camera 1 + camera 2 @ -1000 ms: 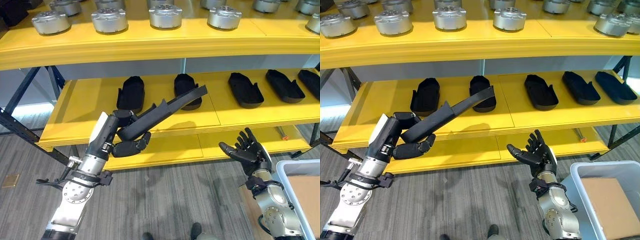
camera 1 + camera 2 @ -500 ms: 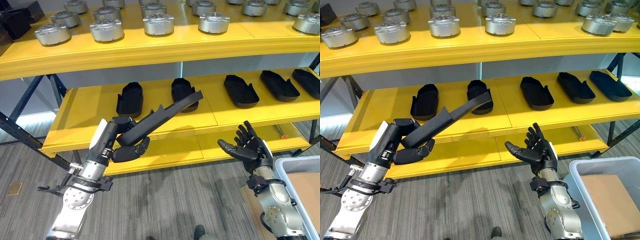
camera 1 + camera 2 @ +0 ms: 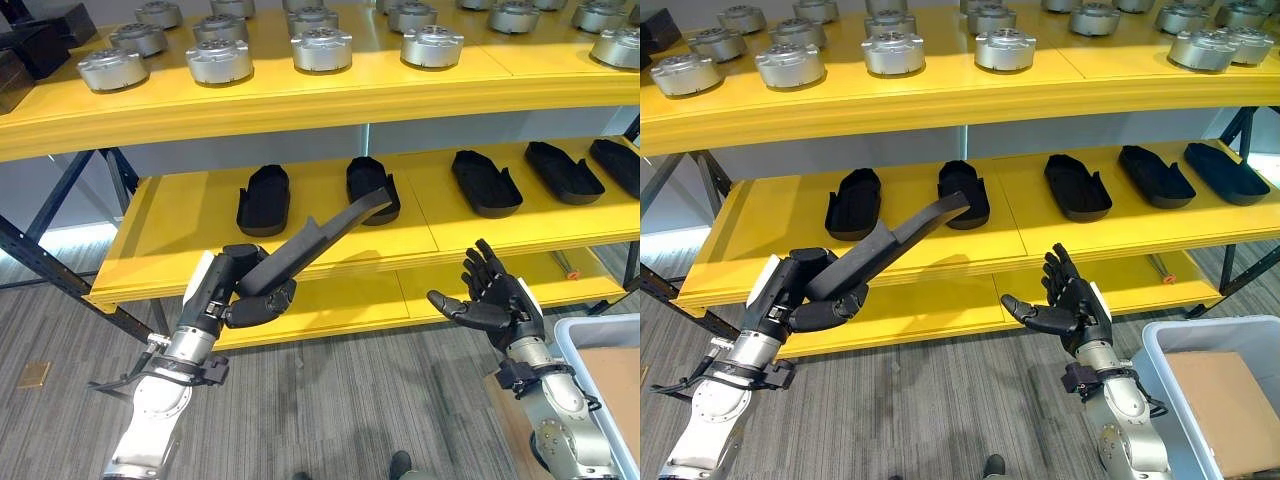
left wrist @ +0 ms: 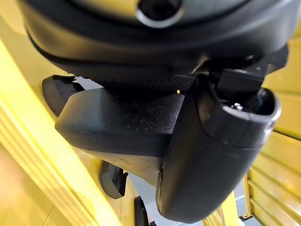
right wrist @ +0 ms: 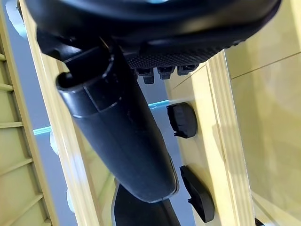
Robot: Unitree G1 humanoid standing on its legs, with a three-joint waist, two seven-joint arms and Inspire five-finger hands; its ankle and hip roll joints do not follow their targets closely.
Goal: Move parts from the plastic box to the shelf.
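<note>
Plastic box (image 3: 1200, 400) at near right, beside right hand (image 3: 1070, 305), fingers spread, empty. Left hand (image 3: 240, 290) curled round long black part (image 3: 315, 240), its far tip over middle shelf (image 3: 180, 215), among black trays (image 3: 265, 198).

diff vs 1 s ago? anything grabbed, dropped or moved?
Nothing grabbed or let go. The left hand stays curled round the long black part and has tilted it a little steeper, its far end over the middle shelf near the second black tray. The right hand stays open, holding nothing, and has turned slightly inward. The camera shifted a bit. Trays, silver parts and plastic box are unchanged.
</note>
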